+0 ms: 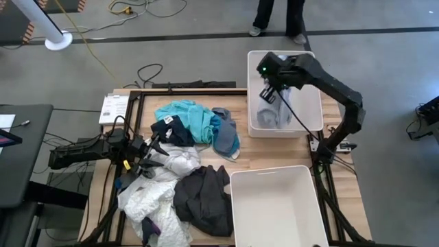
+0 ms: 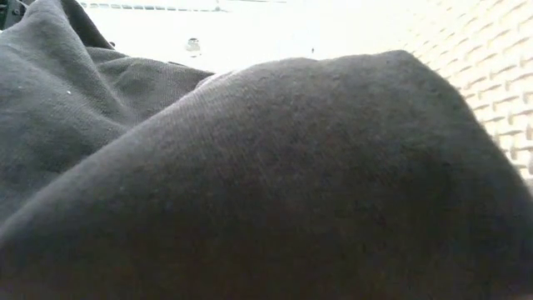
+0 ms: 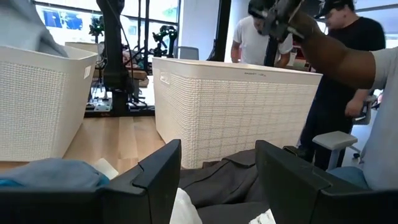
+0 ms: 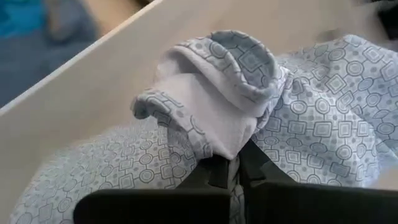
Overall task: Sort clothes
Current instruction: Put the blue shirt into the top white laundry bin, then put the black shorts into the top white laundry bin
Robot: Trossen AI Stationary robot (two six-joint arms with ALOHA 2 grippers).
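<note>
high: right gripper over far bin, nearer arm; pile of clothes on counter beside left gripper | right wrist: fingers pinch patterned shirt, bunched up | left wrist: fingers apart, empty

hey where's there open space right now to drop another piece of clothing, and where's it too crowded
The near white bin looks empty. Bare wood shows between the clothes pile and the far bin. The far bin is partly filled: the right gripper is shut on a patterned pale garment there. The table's left half is crowded around the open left gripper.
</note>
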